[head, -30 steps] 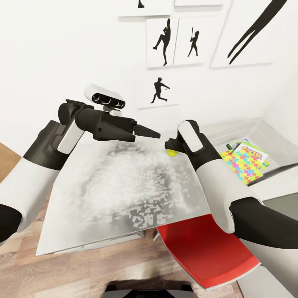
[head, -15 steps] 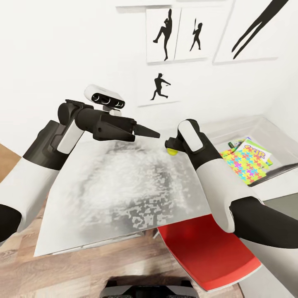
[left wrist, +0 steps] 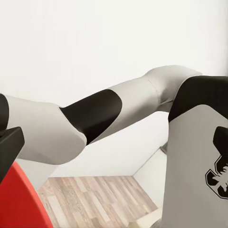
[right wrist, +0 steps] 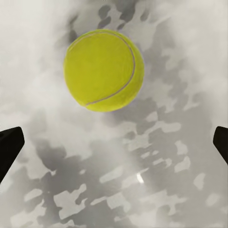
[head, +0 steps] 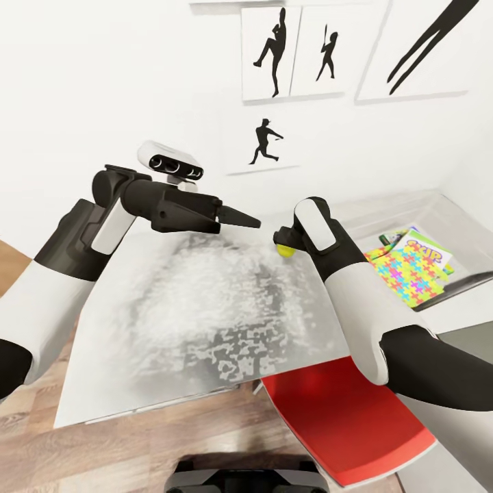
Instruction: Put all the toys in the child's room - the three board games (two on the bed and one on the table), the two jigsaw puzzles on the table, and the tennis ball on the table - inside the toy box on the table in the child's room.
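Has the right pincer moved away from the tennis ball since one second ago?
No. In the head view the right pincer stays just over the tennis ball on the table; the small picture shift is camera motion.

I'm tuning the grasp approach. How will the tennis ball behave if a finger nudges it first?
The tennis ball is round and lies free on the flat table, so it would probably roll away. The right gripper is open around empty space short of it, and squeezing off-centre could squirt it out.
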You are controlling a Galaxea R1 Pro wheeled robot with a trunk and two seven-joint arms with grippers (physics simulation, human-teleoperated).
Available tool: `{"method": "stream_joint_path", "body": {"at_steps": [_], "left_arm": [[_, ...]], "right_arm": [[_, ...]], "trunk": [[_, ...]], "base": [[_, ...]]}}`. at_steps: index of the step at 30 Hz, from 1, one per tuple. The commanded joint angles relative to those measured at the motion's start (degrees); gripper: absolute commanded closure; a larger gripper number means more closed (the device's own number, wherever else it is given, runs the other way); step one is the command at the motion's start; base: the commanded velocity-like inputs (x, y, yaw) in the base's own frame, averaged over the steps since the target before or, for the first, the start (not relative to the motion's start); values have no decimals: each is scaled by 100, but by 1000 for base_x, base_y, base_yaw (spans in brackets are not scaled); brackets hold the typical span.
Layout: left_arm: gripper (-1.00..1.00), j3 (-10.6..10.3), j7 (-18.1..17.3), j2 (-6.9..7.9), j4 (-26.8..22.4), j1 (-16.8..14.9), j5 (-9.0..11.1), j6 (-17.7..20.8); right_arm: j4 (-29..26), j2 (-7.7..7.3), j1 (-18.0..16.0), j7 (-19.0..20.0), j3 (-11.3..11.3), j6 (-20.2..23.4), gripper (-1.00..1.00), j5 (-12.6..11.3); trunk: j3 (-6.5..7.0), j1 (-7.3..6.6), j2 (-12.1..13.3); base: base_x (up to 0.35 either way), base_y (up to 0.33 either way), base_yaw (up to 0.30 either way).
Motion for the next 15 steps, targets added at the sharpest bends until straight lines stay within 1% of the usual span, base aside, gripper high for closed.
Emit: {"method": "stream_joint_path", "body": {"at_steps": [1,9,13,15], "left_arm": [[-100,-14,-26,16,2,-8,3,61],[-100,-27,-26,31,12,-8,2,61],[-100,-35,-26,38,13,-8,-3,61],[-100,-38,-26,47,13,-8,-5,61]], "right_arm": [[-3,0,-5,-58,8,16,-100,-47],[-3,0,-5,-61,8,15,-100,-47],[-3,0,-5,-61,8,15,-100,-46],[-3,-10,-5,-61,10,15,-100,-46]], "trunk": [[-9,4,-10],[-9,4,-10],[-9,4,-10],[-9,4,-10]], "base": [[14,0,0],[83,0,0],[36,0,-6],[11,0,-96]]}}
